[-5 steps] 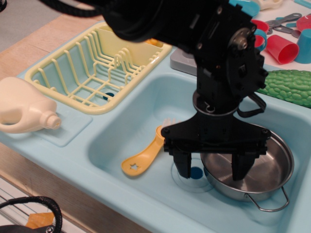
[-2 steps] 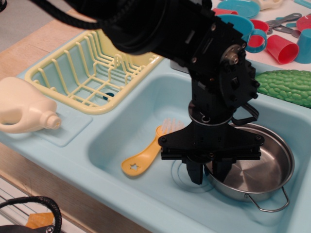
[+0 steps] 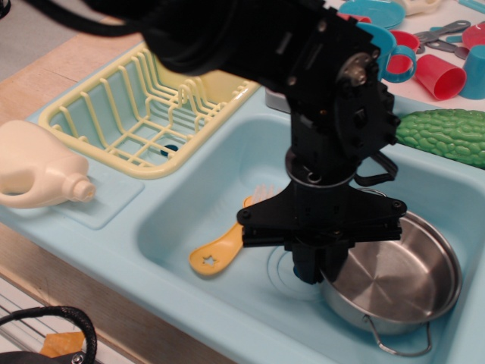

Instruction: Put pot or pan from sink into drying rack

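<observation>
1. The shallow round stainless-steel pot [image 3: 398, 277] lies in the near right part of the large light blue plastic sink [image 3: 189, 208], with one thin wire loop handle toward the near edge. Compared with a second ago, its near side sits lower in the picture and the pot looks slightly tipped, so it seems to be coming off the sink floor.
2. The black claw [image 3: 317, 267] is at the pot's left rim. A second ago its jaws stood wide apart; now they are drawn together, apparently pinching the rim.
3. Judging from this, the grasp is made and the lift is starting.
4. A yellow plastic brush [image 3: 220, 250] lies just left of the claw on the sink floor.
5. The pale yellow plastic drying rack [image 3: 144, 114] waits at the far left, empty of pots; the carry there is not yet done.
</observation>
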Available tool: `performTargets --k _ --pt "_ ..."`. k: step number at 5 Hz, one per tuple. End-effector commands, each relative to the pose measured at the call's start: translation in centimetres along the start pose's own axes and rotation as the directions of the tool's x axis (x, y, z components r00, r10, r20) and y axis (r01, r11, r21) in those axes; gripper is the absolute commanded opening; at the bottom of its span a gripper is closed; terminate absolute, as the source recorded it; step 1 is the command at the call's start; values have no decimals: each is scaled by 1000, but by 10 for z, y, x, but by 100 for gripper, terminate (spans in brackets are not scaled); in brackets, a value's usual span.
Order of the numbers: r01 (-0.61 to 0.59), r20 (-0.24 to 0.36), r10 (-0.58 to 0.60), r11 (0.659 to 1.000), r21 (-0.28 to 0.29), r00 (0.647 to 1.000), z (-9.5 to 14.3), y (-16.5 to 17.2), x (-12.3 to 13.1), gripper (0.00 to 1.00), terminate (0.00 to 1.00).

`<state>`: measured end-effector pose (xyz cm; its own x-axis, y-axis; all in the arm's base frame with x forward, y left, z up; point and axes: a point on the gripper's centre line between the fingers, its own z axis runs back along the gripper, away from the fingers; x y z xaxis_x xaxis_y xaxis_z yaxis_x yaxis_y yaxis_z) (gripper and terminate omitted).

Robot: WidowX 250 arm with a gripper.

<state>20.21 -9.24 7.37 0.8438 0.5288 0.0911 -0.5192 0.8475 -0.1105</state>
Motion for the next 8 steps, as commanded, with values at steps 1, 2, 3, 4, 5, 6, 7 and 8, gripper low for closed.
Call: performTargets --k 1,2,3,4,5,6,7,8 --pt "-44 124 43 999 2 991 47 21 6 0 0" --pt "-47 173 40 998 39 984 80 42 26 0 0" --pt "-53 172 43 997 57 984 98 67 51 0 0" --pt "-54 225 43 998 44 973 112 91 70 0 0" --pt "-51 260 45 999 17 965 121 116 93 0 0" --pt "-28 292 32 999 -17 956 122 135 116 0 0" --pt "-10 326 20 999 -34 945 124 149 138 0 0" --pt "30 308 -7 997 -72 951 113 155 157 0 0"
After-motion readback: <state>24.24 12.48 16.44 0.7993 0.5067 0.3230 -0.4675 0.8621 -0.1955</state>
